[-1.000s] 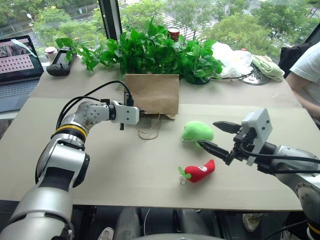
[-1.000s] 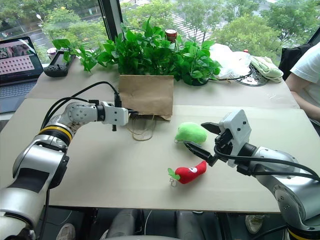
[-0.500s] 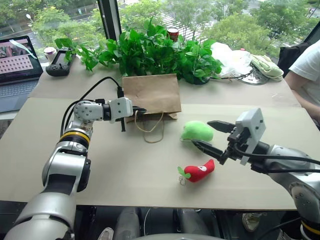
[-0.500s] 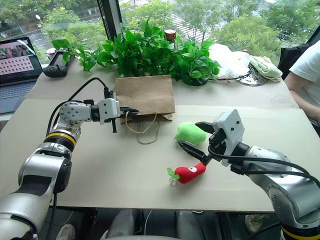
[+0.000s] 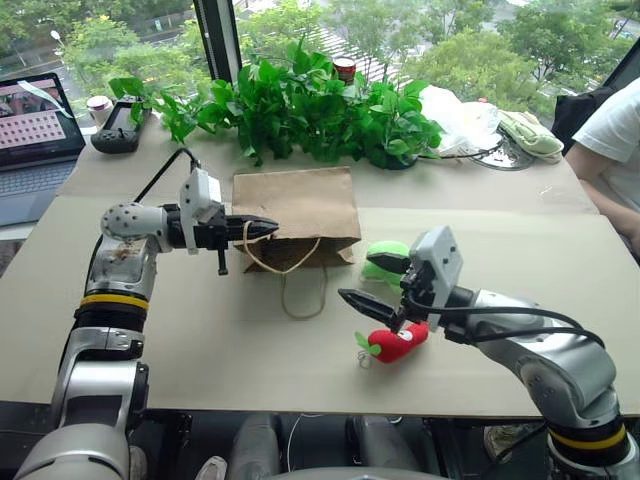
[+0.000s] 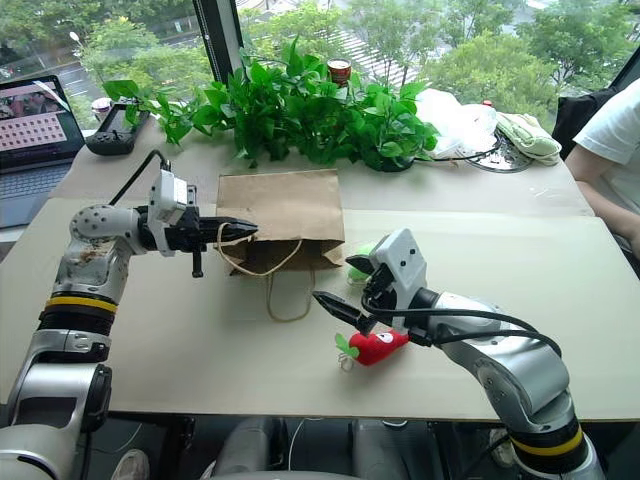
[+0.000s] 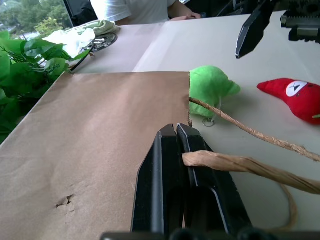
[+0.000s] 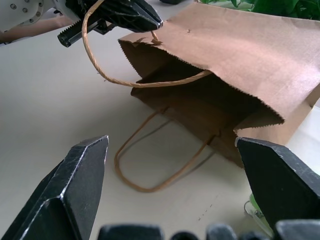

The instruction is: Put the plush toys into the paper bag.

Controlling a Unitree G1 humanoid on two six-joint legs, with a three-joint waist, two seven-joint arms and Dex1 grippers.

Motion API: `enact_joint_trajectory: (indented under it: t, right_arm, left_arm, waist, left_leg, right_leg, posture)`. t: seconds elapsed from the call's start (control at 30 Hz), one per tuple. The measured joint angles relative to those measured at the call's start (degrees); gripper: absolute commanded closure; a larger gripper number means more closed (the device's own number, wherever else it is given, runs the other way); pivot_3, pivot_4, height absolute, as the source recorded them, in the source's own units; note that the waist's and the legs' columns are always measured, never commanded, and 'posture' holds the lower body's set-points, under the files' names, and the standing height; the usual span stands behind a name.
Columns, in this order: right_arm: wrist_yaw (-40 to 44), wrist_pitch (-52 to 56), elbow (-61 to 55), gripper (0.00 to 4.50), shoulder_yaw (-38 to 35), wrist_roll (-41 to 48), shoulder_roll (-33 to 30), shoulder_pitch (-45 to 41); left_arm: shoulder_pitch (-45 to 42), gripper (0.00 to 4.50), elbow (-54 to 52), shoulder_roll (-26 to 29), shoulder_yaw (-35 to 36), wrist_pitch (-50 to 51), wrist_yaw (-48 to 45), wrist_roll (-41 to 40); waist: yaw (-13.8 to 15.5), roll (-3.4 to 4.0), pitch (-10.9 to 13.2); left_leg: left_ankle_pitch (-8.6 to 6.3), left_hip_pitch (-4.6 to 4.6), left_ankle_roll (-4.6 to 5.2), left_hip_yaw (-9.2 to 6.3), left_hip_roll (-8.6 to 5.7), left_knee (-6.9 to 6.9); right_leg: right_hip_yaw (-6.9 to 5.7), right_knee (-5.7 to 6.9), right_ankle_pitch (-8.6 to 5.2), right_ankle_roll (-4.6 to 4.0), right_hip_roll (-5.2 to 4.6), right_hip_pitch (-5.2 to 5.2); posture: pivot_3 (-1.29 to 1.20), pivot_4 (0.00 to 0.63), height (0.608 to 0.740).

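While pinched by its upper cord handle, the paper bag (image 5: 298, 215) lies flat on the worktop (image 5: 200, 330), mouth lifted open.

Bag: plain brown kraft, creased, saw-tooth mouth edge, twisted cord loops; the lower handle (image 5: 303, 297) lies loose on the beige surface. Left claw (image 5: 262, 228): black fingers pressed together on the upper handle (image 7: 235, 165). Right claw (image 5: 373, 281): fingers spread wide, holding nothing, hovering just before the bag's mouth. Light-green plush (image 7: 210, 90): rounded, soft, beside the bag, partly hidden behind the right claw. Red chili plush (image 5: 397, 342): green stem cap, nearer the worktop's front edge, partly covered by the right arm.
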Motion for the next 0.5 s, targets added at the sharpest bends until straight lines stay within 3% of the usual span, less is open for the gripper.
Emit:
enact_joint_trajectory:
  t: [0.2, 0.4, 0.5]
  right_arm:
    - [-0.6, -0.2, 2.6, 2.25, 2.6, -3.6, 2.8, -0.6]
    - [-2.5, -1.0, 5.9, 4.4, 4.4, -7.2, 7.3, -4.2]
    - [-3.9, -1.9, 9.6, 4.46, 7.0, -10.3, 10.6, -6.6]
  left_arm:
    - [0.0, 4.5, -1.8, 0.0, 0.2, 2.1, 1.7, 0.0]
    - [0.0, 4.5, -2.1, -0.4, 0.2, 2.1, 2.2, 0.0]
    - [0.0, 4.5, -2.2, -0.6, 0.2, 2.2, 2.6, 0.0]
  waist:
    - [-0.3, 0.01, 0.0]
    - [-0.4, 0.02, 0.0]
    - [-0.4, 0.03, 0.0]
  left_leg:
    - [0.0, 0.0, 0.0, -0.01, 0.0, -0.02]
    - [0.0, 0.0, 0.0, -0.01, 0.0, -0.02]
    - [0.0, -0.01, 0.0, 0.0, 0.0, -0.02]
  right_leg:
    - [0.0, 0.02, 0.0, -0.01, 0.03, -0.04]
    - [0.01, 0.03, 0.0, -0.01, 0.04, -0.04]
    - [0.01, 0.02, 0.0, -0.01, 0.04, -0.06]
  posture:
    - [0.0, 0.15, 0.74]
    - [0.0, 0.15, 0.74]
    - [0.0, 0.15, 0.74]
